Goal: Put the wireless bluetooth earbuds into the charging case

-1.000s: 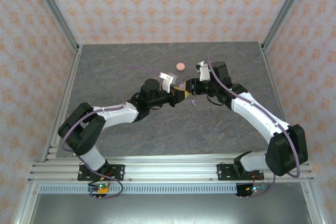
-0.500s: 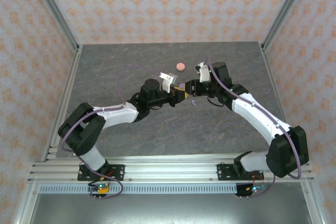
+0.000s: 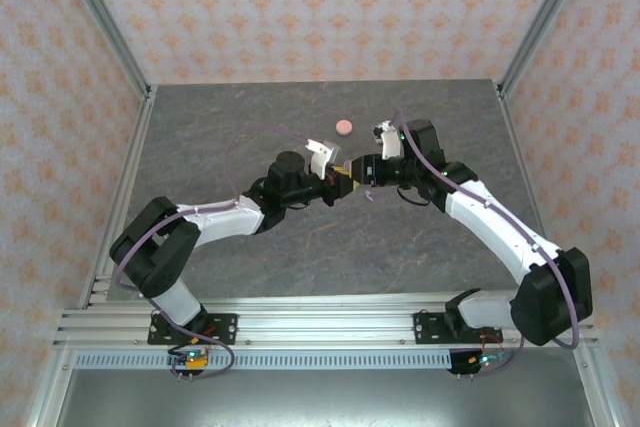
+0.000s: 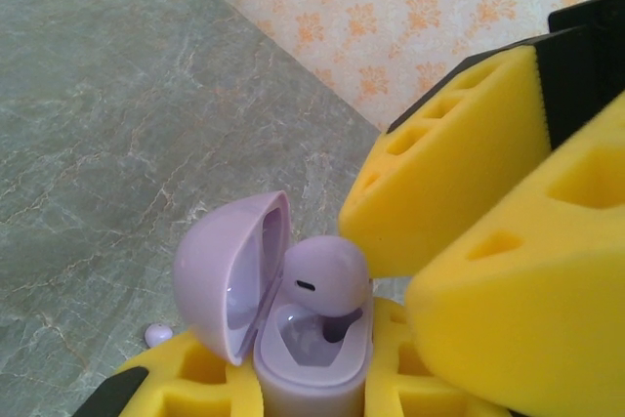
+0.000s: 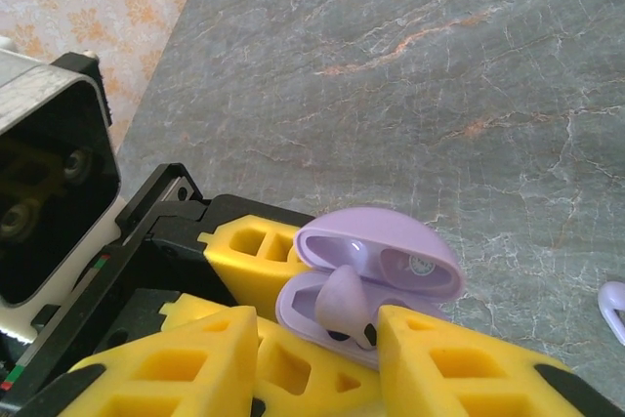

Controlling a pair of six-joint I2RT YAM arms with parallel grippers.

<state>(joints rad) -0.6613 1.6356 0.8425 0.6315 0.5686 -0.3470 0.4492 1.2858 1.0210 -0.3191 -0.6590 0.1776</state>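
While the left end effector (image 4: pixel 293 374) clamps the open, round lilac plastic charging case (image 5: pixel 383 247), the right end effector (image 5: pixel 317 337) stands parted around the seated lilac comma-shaped earbud (image 4: pixel 327 275). Its next move is probably to back straight off.

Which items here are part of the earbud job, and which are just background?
Job: lilac case, lid open; lilac earbud sitting in it; loose lilac earbud on the table; pink round case, closed.
Background: aluminium frame rails; patterned walls.

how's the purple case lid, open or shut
Open: the lid is tipped back from the case, baring a lilac bud inside.
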